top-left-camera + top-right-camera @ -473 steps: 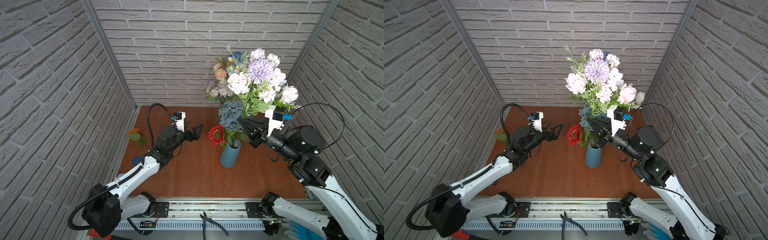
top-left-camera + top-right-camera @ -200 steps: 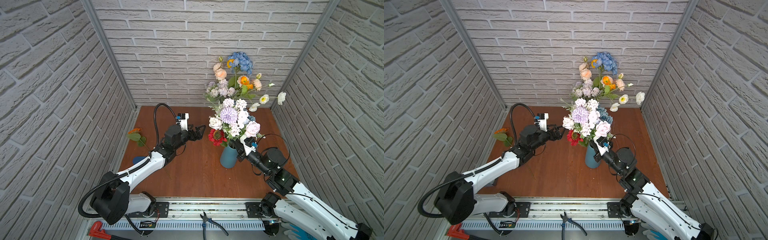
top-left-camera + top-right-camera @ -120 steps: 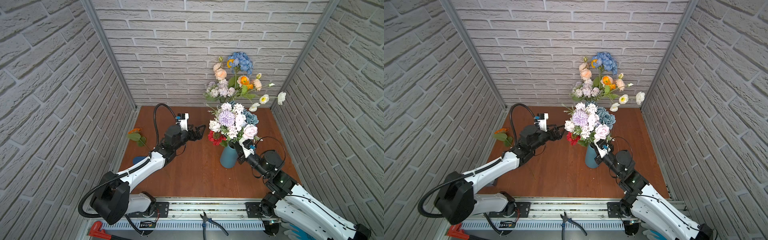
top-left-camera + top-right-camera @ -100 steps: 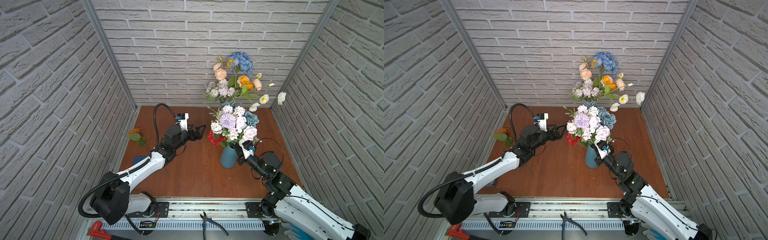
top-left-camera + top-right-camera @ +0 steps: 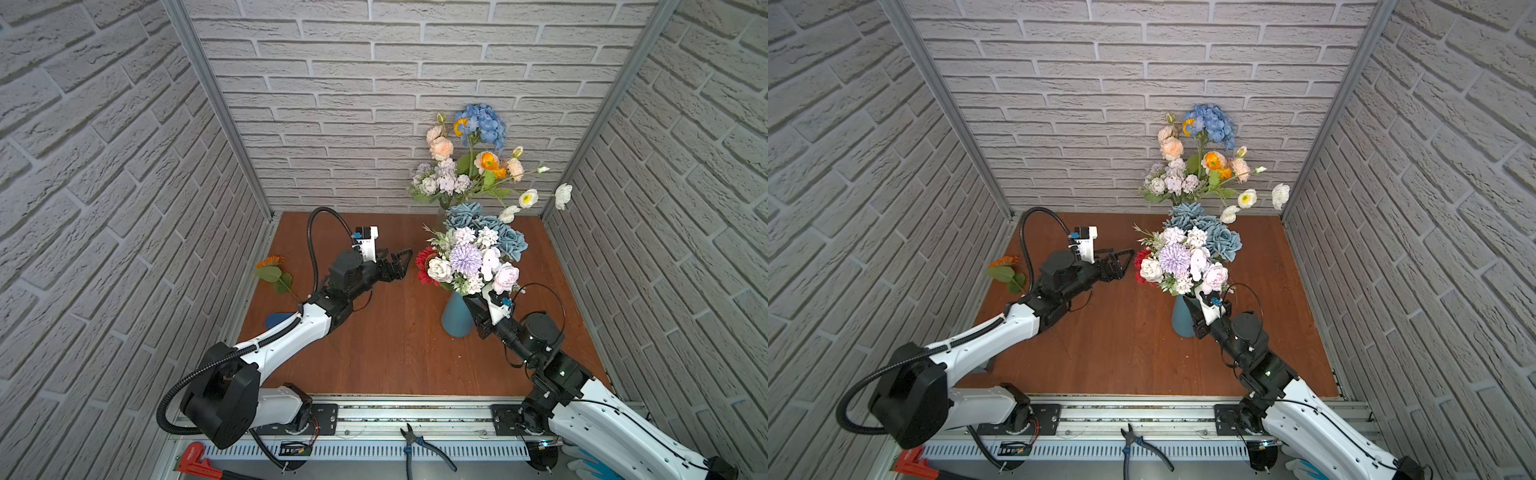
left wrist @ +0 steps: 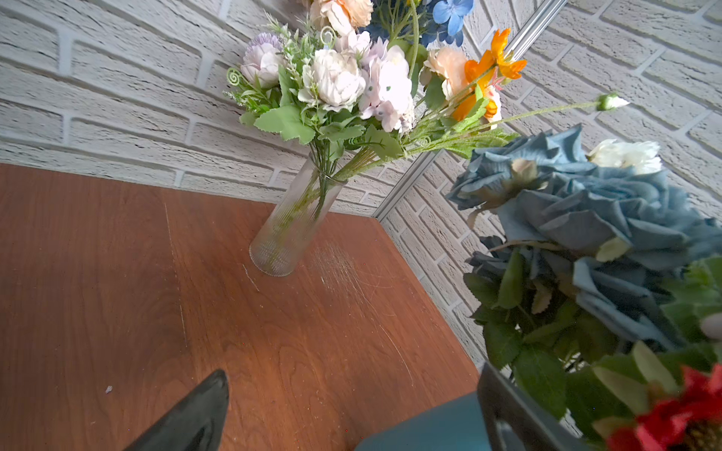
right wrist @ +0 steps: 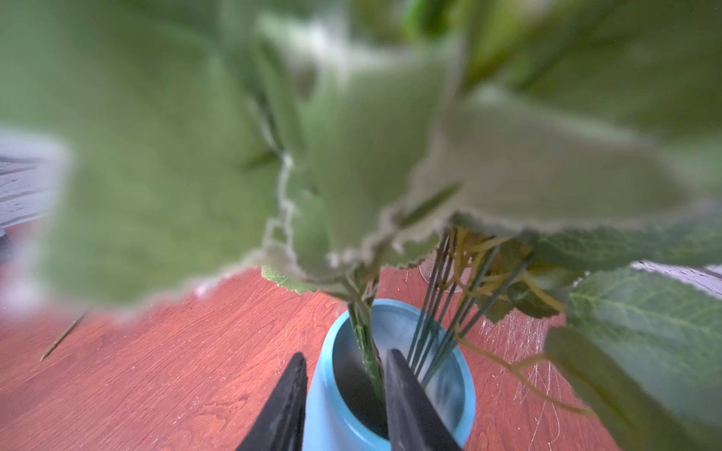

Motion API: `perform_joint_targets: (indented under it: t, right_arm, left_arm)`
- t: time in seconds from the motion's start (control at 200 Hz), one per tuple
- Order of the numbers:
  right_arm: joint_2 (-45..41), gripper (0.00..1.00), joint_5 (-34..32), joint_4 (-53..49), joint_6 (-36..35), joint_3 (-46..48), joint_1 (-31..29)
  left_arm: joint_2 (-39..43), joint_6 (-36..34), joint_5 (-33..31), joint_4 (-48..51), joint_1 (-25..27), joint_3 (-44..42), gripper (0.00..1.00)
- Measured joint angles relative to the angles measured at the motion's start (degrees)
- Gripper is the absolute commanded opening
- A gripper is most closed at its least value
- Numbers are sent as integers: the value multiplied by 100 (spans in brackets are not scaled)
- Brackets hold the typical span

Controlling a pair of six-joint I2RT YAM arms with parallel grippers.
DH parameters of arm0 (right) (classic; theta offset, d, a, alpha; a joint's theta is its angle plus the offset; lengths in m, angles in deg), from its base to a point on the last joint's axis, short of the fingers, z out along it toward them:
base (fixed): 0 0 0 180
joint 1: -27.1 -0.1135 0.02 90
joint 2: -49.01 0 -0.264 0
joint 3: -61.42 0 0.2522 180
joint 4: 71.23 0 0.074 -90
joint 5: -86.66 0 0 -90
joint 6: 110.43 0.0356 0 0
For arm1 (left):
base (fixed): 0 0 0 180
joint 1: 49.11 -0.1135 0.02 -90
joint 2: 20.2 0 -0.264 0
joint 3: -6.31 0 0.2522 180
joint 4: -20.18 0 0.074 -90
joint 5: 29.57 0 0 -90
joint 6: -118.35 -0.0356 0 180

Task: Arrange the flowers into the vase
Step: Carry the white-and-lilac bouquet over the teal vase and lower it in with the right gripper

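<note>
In both top views, we see a tapered matte blue vase (image 5: 453,320) standing on the brown wooden table (image 5: 395,357), right of the middle. From it rise a lilac-and-white flower bunch (image 5: 467,259), dusty-blue fabric roses (image 5: 505,241) and a red daisy (image 5: 426,262). The right gripper (image 5: 468,298) sits at the vase's mouth, under the blooms. The left gripper (image 5: 407,262) hangs just left of the red daisy, spread wide and holding nothing. A tall mixed bouquet (image 5: 469,166) stands against the back wall. An orange daisy with green leaves (image 5: 270,264) lies at the table's left edge.

In the left wrist view, we find that bouquet set in a clear ribbed glass vase (image 6: 291,226). The left gripper's dark fingers (image 6: 195,414) stand far apart, and the blue vase sits low between them.

In the right wrist view, blurred green leaves (image 7: 156,156) fill most of the frame. The right gripper (image 7: 345,375) is parted, one finger outside the vase's rim and one over its mouth. A green stem (image 7: 365,343) runs down into the vase between them, close to the inner finger and clear of the outer one, so we see no pinch.
</note>
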Motion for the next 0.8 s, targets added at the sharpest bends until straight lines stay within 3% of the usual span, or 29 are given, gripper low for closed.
perform_joint_targets:
  t: [0.265, 0.36, 0.52, 0.8]
  right_arm:
    - [660, 37, 39, 96, -138, -610, 0]
    - [850, 30, -81, 243, -221, -695, 0]
    - [990, 7, -365, 363, -289, -695, 0]
    - [922, 6, -487, 415, -251, -616, 0]
  left_arm:
    - [-61, 2, 11, 2, 33, 2, 98]
    - [-57, -2, 4, 7, 33, 2, 98]
    - [-9, -33, -13, 20, 33, 2, 98]
    - [11, -98, -13, 26, 33, 2, 98]
